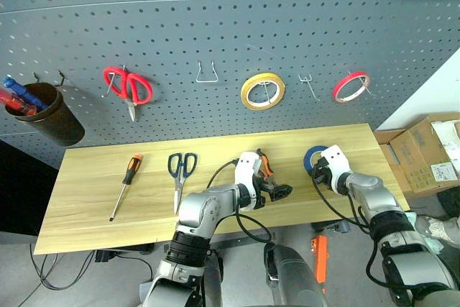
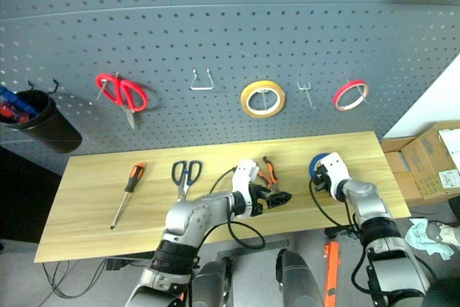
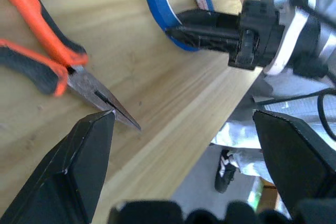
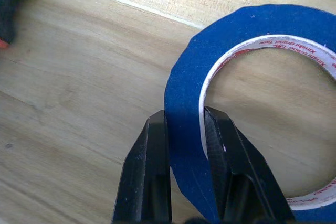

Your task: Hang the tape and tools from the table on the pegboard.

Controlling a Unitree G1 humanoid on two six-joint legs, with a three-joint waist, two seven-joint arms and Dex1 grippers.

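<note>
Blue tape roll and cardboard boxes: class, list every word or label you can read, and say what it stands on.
Blue tape roll, inner white core: red print runs round it, too small to read for certain.
Cardboard boxes beside the table: white labels, print too small to read.

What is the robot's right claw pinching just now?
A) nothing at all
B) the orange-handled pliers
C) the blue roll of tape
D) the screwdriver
C: in the right wrist view the right gripper has one black finger outside and one inside the blue tape ring, closed on its wall, with the roll at the table; the pliers lie apart, near the open left gripper.
</note>
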